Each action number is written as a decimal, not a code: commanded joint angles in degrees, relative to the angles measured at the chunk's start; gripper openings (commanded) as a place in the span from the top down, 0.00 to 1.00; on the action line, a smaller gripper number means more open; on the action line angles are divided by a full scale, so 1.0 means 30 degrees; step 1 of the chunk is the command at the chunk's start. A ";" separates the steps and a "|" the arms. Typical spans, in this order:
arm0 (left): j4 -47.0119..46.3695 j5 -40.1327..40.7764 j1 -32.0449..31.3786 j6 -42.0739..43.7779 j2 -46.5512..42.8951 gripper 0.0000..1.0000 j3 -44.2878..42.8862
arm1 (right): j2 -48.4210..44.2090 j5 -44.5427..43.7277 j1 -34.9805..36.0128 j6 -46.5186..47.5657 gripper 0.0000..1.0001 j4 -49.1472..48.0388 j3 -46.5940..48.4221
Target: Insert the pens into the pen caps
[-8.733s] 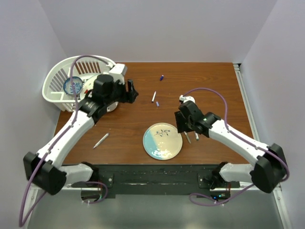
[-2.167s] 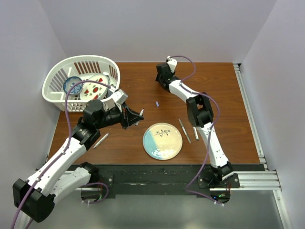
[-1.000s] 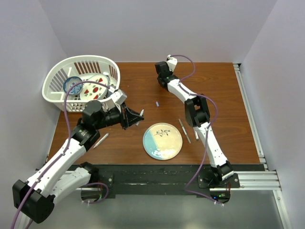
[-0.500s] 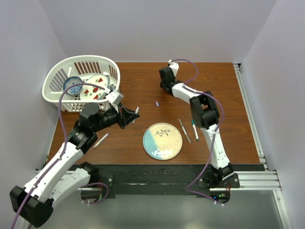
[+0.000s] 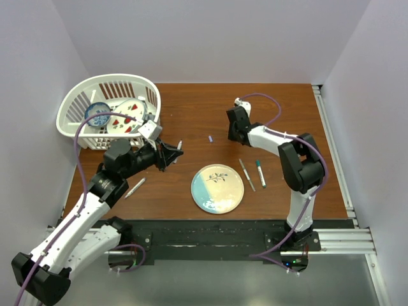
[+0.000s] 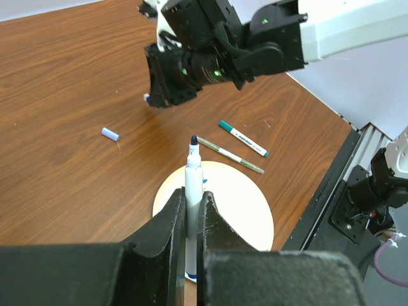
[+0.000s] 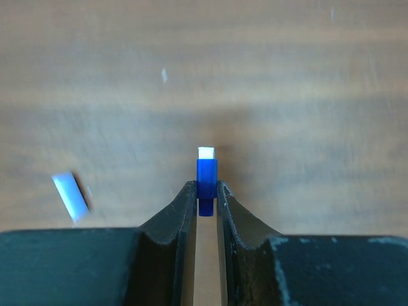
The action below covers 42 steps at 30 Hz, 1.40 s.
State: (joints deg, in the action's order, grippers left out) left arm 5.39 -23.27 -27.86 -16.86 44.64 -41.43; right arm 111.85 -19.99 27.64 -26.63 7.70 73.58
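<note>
My left gripper (image 6: 191, 207) is shut on a white pen (image 6: 193, 185), its dark tip pointing up and away above the round plate (image 6: 245, 210). From above, that left gripper (image 5: 172, 152) sits left of the plate (image 5: 217, 189), with the pen (image 5: 179, 146) sticking out. My right gripper (image 7: 206, 191) is shut on a small blue pen cap (image 7: 206, 172) over the wood. In the top view the right gripper (image 5: 233, 133) hovers above the table's middle. A purple cap (image 5: 210, 138) lies loose between the grippers, also visible as the purple cap (image 7: 70, 196).
A thin grey pen (image 5: 247, 174) and a green-capped white pen (image 5: 261, 173) lie right of the plate. Another grey pen (image 5: 135, 187) lies at the front left. A white basket (image 5: 76, 102) with dishes stands at the back left.
The right arm has drawn back from the far edge toward the table's middle, carrying the blue cap. My left gripper has shifted slightly left and back with the pen.
</note>
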 commanded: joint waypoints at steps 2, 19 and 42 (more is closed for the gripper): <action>-0.0448 0.0372 0.0086 0.0347 -0.0320 1.00 -0.0165 | -0.1394 -0.0133 0.0864 0.0294 0.91 0.1093 -0.1439; -0.0360 0.0343 0.0086 0.0494 -0.0350 1.00 -0.0077 | -0.1016 -0.0632 0.1335 0.0468 0.63 0.3317 -0.1063; -0.1529 -0.2697 0.0057 -0.0469 0.0205 1.00 0.0361 | -0.1566 0.1821 0.1305 0.1379 1.00 0.3797 0.0231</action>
State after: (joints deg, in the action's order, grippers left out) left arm 5.13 -24.49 -27.86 -16.91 44.34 -41.34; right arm 113.25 -19.53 31.75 -22.85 19.31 75.53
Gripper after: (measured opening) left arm 0.084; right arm 0.168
